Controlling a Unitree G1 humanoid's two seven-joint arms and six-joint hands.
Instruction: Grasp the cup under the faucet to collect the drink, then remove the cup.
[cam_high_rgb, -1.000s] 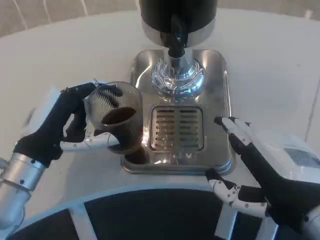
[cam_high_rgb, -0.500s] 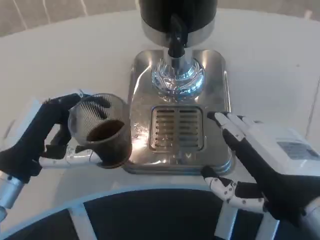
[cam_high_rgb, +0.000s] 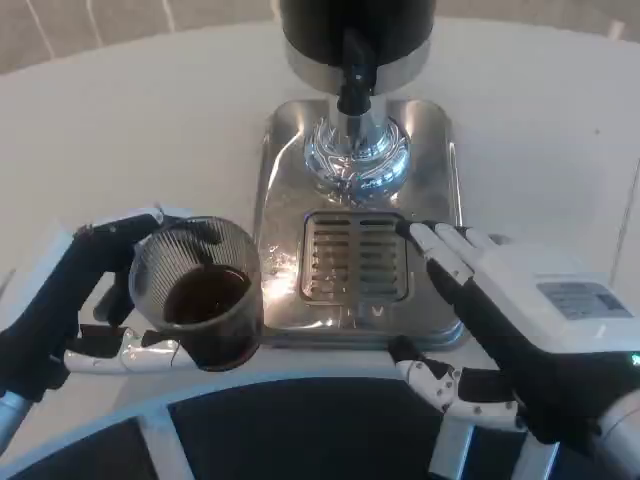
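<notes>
- Cup (cam_high_rgb: 200, 295) of dark drink sits in our left hand (cam_high_rgb: 70, 300), fingers wrapped round it, left of the steel tray (cam_high_rgb: 275, 160); its base is hidden
- Dispenser (cam_high_rgb: 355, 25) is cut off above the faucet (cam_high_rgb: 352, 85)
- Right hand (cam_high_rgb: 510, 320) has fingers spread, holding nothing, beside the grille (cam_high_rgb: 355, 258) on the counter (cam_high_rgb: 130, 120)

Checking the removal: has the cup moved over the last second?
Yes. The cup, held by the left hand, has moved left and toward the robot, clear of the steel drip tray.
</notes>
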